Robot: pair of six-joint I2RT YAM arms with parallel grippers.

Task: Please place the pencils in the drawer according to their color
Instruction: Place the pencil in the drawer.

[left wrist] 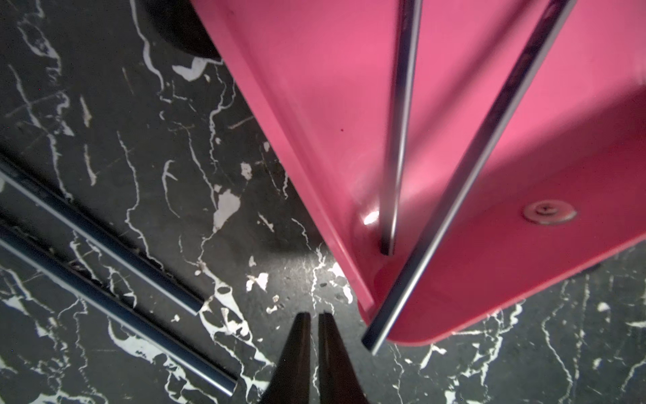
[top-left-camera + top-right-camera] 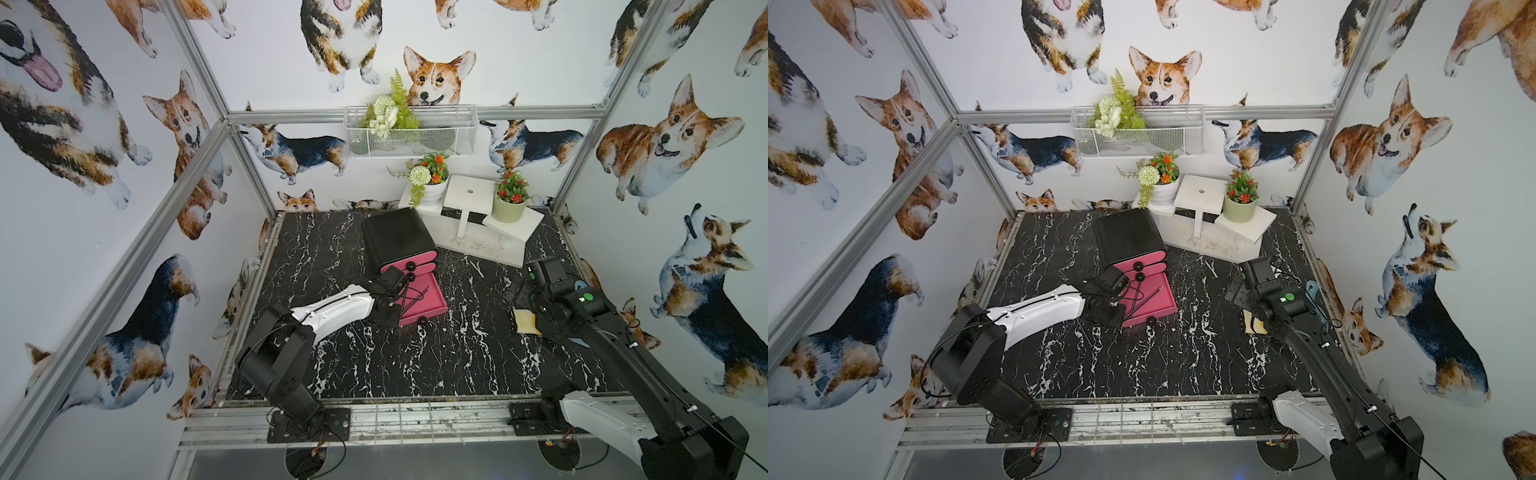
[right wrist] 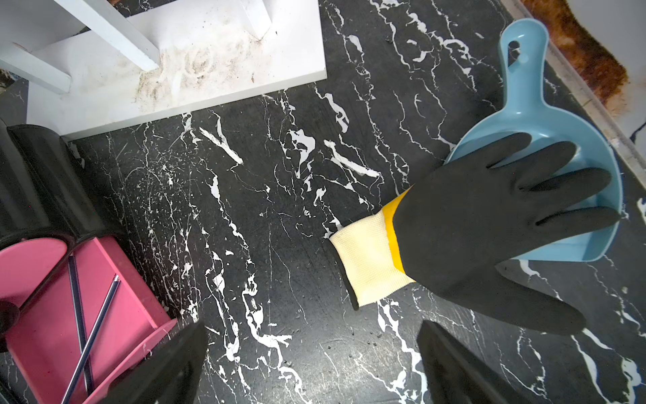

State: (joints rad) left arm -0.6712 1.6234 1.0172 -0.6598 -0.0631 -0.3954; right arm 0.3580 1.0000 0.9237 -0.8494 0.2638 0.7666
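Left wrist view is showing me two dark pencils (image 1: 402,122) lying in the pink drawer (image 1: 314,87), one poking past its front corner. Two loose pencils (image 1: 105,241) are waiting on the table (image 1: 140,140) beside the drawer. My left gripper (image 1: 314,316) is hovering shut and empty just off that corner. My right gripper (image 3: 309,335) is gaping wide, well away from the drawer. I'm reckoning at least those two are left.

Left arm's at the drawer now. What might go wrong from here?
One pencil pokes out over the drawer's corner; the left gripper, shut close beside it, may knock it out.
Two dark pencils lie close together on the dark table; the fingers may catch both or roll one away.
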